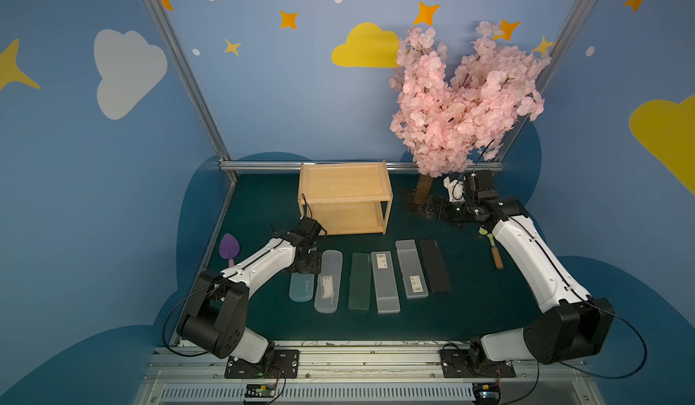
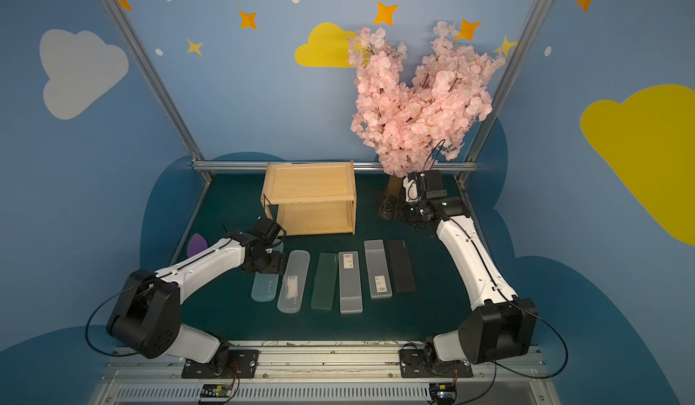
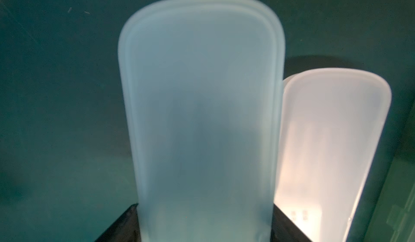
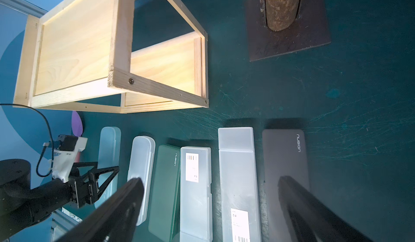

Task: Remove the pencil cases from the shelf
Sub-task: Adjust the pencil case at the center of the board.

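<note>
Left wrist, light blue case: the light blue case (image 3: 202,117) runs out between the left fingers (image 3: 122,226), one against each long edge, so they look to be pinching it across its width. The picture is blurred, and I cannot tell whether the case rests on the bench (image 3: 56,94) or hangs just off it.
Left wrist, neighbour: the clear case (image 3: 332,139) lies just beside it.
Left wrist, handling: I judge these cases light, stiff and thin, with smooth plastic that may slip. They are best held gently across the narrow width near mid-length, so the lid does not spring and neither end droops.
Right wrist, right fingers: the right fingers (image 4: 128,200) are spread wide with nothing between them, above the row of cases.
Right wrist, shelf: the shelf (image 4: 76,50) has two tiers, both bare.
Top views, cases counted: there are six in both top views, side by side on the bench in front of the shelf. They are one light blue, one clear, one dark green case (image 1: 360,282), two frosted, one black.
Top views, frosted pair: the frosted case beside the green (image 1: 386,290) and the frosted case beside the black (image 1: 411,267) each carry a barcode sticker.
Top views, black case: the black case (image 1: 435,267) ends the row on the right arm's side.
Top views, arms: the left fingers sit low over the far half of the light blue case. The right fingers are near the tree's foot, well apart from every case.
Top views, other things counted: one shelf, one purple trowel (image 1: 229,247), one rake (image 1: 493,251), one blossom tree (image 1: 462,94).
Top views, task: every case is off the shelf, so the job looks all but done.
</note>
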`<act>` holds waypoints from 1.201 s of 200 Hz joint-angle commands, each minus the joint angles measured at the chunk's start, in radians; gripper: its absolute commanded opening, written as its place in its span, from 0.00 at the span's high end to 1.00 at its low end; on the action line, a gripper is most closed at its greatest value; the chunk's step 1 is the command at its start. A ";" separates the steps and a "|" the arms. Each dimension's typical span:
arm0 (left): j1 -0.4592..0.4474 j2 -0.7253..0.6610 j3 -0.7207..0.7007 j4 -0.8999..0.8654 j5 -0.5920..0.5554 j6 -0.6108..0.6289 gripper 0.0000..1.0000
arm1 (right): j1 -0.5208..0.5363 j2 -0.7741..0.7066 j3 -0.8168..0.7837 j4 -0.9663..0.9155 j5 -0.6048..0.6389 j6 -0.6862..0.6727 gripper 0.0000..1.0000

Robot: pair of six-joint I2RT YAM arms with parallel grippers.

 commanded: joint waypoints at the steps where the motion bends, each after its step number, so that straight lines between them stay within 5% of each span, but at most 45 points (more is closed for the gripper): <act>1: 0.013 0.030 0.004 -0.058 -0.008 0.052 0.18 | -0.005 -0.031 -0.012 0.011 -0.014 -0.005 0.02; 81: 0.019 0.070 -0.023 -0.028 0.027 0.060 0.17 | -0.019 -0.038 -0.038 0.015 -0.020 -0.009 0.02; 167: 0.021 0.087 0.005 -0.054 -0.009 0.031 0.03 | -0.032 -0.056 -0.050 0.016 -0.026 -0.012 0.02; 210: 0.021 -0.151 0.104 -0.098 -0.066 0.046 0.00 | -0.024 -0.153 -0.070 0.061 -0.022 -0.048 0.02; 240: 0.035 -0.390 -0.021 0.187 -0.247 0.137 0.00 | -0.033 -0.263 -0.213 0.201 0.099 -0.109 0.02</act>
